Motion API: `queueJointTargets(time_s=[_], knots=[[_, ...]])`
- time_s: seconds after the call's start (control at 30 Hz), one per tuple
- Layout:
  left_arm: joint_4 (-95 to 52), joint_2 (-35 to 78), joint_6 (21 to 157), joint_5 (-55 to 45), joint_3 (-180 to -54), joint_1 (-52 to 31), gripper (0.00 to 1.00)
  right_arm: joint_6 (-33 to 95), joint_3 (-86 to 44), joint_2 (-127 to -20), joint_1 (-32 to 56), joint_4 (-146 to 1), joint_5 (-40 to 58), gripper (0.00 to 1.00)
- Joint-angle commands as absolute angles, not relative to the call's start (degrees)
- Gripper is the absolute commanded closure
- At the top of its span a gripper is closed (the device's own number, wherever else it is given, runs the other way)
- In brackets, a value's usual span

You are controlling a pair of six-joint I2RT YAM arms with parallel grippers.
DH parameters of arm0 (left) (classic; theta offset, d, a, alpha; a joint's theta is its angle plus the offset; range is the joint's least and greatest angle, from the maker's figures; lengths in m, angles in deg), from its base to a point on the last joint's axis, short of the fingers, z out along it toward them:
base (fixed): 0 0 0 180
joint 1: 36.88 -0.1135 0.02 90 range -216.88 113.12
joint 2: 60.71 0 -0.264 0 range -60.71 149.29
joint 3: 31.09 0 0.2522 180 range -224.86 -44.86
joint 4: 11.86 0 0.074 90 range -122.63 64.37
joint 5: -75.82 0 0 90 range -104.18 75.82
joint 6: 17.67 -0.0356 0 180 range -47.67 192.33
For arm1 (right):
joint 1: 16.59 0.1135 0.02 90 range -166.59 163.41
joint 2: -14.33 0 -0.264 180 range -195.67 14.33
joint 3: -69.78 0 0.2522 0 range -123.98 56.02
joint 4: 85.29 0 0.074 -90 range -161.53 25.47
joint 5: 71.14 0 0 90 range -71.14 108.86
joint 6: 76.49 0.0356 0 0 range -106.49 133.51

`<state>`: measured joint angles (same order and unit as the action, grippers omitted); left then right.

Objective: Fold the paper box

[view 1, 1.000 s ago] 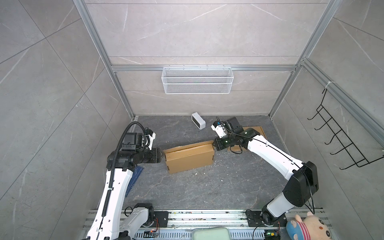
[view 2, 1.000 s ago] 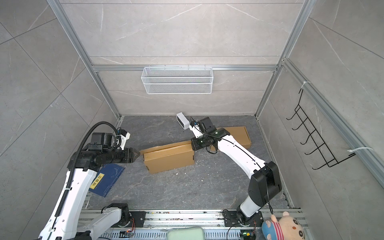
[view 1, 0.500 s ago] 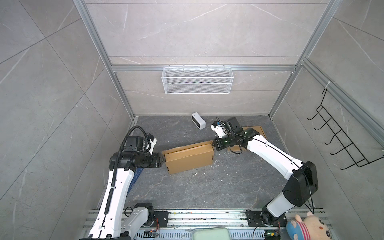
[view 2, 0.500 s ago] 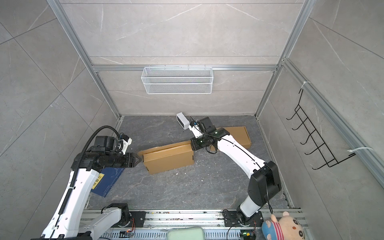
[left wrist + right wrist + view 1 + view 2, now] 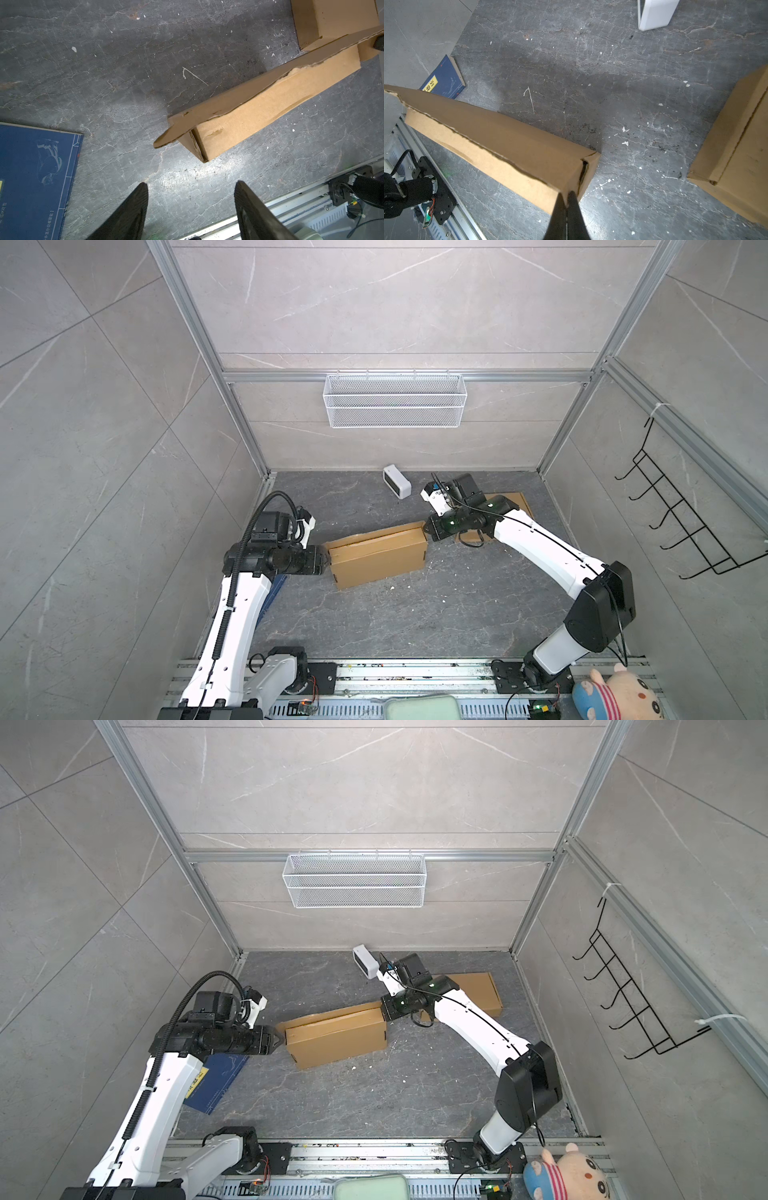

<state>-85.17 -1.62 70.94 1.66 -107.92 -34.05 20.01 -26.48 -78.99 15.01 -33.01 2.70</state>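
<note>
The cardboard box was set mid-counter, lid flap ajar; one end was braced by the shut right tool; the left tool was held open, empty; pressing the flap down was judged next

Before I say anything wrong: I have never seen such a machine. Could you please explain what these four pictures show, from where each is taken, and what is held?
It is one robot with two arms, a left arm and a right arm, each ending in a two-finger gripper. Two pictures come from a camera overhead; the other two come from a camera on each wrist. On the dark surface lie a paper box, a second cardboard box, a blue book and a small white device. The left gripper is open and empty, just short of the box's end. The right gripper is closed, and seems to pinch the box's opposite corner.
</note>
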Motion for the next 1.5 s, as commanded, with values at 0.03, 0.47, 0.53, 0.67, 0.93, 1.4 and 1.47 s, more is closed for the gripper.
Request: queueJointTargets(time_s=[0.03, 0.47, 0.53, 0.67, 0.93, 1.4, 1.47], knots=[[-80.91, 0.53, 68.31, 1.26, -109.27, -34.34, 0.32, 20.64, -26.63, -80.40, 15.65, -31.38, 1.37, 1.00], [-79.20, 6.09, 66.89, 0.26, -110.58, -34.33, 0.44, 20.60, -26.31, -80.24, 15.66, -31.67, 1.11, 1.00], [-79.06, 6.46, 66.98, 0.33, -110.44, -34.33, 0.49, 20.61, -26.16, -80.24, 15.67, -31.82, 1.10, 1.00], [-79.02, 7.01, 67.51, 1.24, -110.99, -34.33, 0.57, 20.63, -26.23, -80.11, 15.67, -31.74, 1.11, 1.00], [-79.31, 7.76, 68.74, 2.88, -111.73, -34.33, 0.68, 20.72, -26.23, -79.97, 15.66, -31.81, 1.10, 1.00], [-79.33, 8.25, 73.44, 6.87, -112.22, -34.32, 0.82, 23.04, -25.85, -79.27, 15.67, -33.23, -0.01, 1.00], [-79.09, 8.33, 74.06, 7.72, -112.01, -34.34, 0.83, 24.34, -25.51, -79.02, 15.67, -33.86, -0.50, 1.00]])
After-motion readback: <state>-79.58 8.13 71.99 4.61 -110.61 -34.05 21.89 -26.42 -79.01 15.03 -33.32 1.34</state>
